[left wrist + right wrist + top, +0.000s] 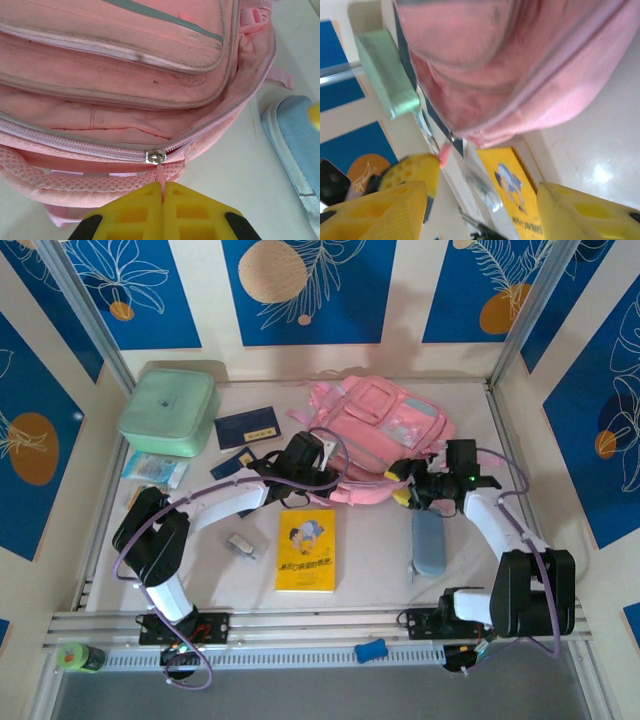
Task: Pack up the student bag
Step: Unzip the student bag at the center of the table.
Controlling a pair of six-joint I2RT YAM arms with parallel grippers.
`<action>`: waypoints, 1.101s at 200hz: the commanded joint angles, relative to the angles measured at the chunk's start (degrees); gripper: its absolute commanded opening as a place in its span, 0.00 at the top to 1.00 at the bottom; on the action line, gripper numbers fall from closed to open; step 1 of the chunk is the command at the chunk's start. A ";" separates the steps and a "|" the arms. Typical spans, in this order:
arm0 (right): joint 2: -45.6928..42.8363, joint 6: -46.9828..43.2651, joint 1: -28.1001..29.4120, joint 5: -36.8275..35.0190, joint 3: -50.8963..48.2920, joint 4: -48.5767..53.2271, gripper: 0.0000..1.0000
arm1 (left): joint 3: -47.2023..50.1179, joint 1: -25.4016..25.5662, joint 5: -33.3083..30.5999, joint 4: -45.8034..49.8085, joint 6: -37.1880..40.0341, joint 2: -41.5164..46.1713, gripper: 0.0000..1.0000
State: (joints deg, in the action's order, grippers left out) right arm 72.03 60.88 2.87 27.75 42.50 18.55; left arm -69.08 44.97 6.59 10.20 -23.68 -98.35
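The pink student bag [385, 430] lies at the back centre of the table, its main compartment partly unzipped [150, 117]. My left gripper [163, 186] is shut on the pink zipper pull tab [160, 175], just below the metal slider [155, 157], at the bag's near edge [340, 483]. My right gripper [398, 485] stands open by the bag's near right side with nothing between its yellow fingers [585, 210]. In the right wrist view the bag [520, 75] is blurred, with the pull tab [444, 152] beside the left gripper's yellow finger [415, 170].
A mint-green box [168, 412] and a dark blue booklet [248, 430] sit at the back left. A yellow book [306, 550] lies front centre, and a blue pencil case [429, 543] lies under the right arm. A packet [155, 468] and a small wrapped item [241, 545] lie on the left.
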 commanded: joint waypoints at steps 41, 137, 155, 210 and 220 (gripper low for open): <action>4.02 17.07 12.16 -13.78 0.64 -9.66 0.38 | -0.90 0.82 -1.49 2.08 1.22 -0.28 1.00; 15.84 19.87 15.46 -20.91 6.51 -7.96 0.42 | -0.37 1.61 -0.04 -1.28 4.76 -6.58 1.00; 17.49 19.47 15.79 -20.70 7.00 -7.80 0.44 | -0.81 1.70 -0.82 -1.56 5.01 -7.71 1.00; 18.29 19.27 16.54 -21.22 6.75 -8.08 0.45 | -3.18 1.70 -0.45 -0.27 6.06 -11.10 0.83; 18.24 19.18 16.67 -21.42 6.76 -8.00 0.45 | -3.51 1.70 -0.42 -0.26 5.93 -11.53 0.81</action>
State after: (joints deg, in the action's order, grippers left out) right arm 89.65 79.94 18.72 7.40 48.01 9.74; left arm -70.83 46.19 5.54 8.54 -18.72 -107.61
